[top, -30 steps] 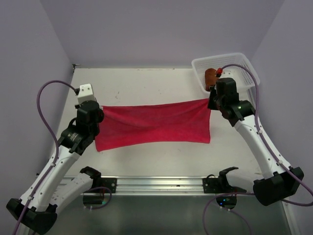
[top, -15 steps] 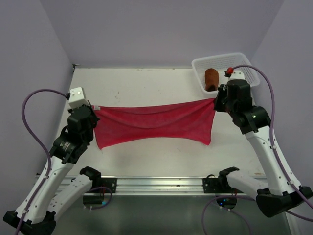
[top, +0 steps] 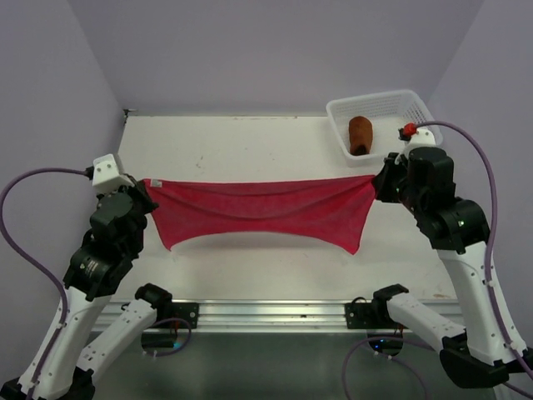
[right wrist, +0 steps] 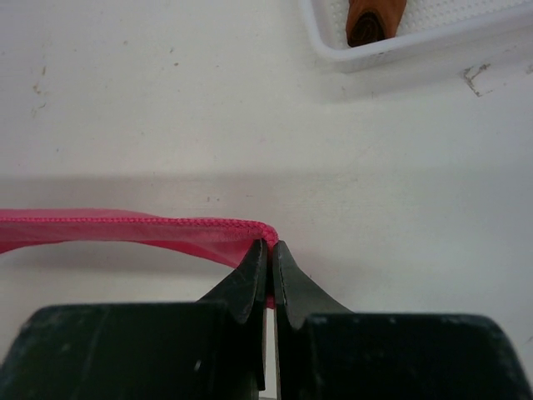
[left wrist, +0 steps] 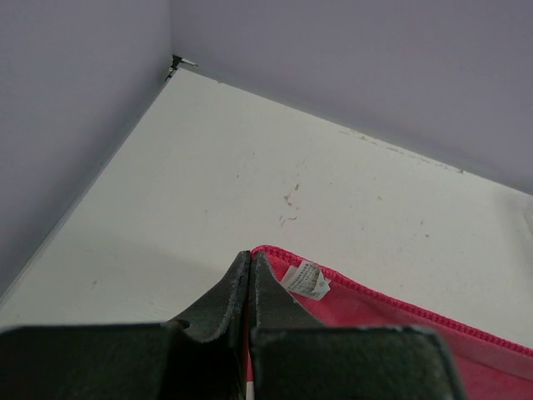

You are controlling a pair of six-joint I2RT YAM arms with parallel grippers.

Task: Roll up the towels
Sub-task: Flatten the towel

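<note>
Two hands hold the pink towel (top: pixel 258 212) stretched between them over the middle of the surface (top: pixel 250 146). The left hand (top: pixel 148 182) pinches the corner at 9 o'clock and the right hand (top: pixel 375 178) the corner at 3 o'clock, each pressed together on the stitched hem (right wrist: pixel 166 221). The brown towel (top: pixel 360 135) lies rolled in the white mesh basket (top: pixel 366 96) at 1 o'clock. Both grips are narrow: further pull could slip a corner free, and the sagging lower edge may crease on landing. The cloth is soft terry with a small white label (left wrist: pixel 305 279).
</note>
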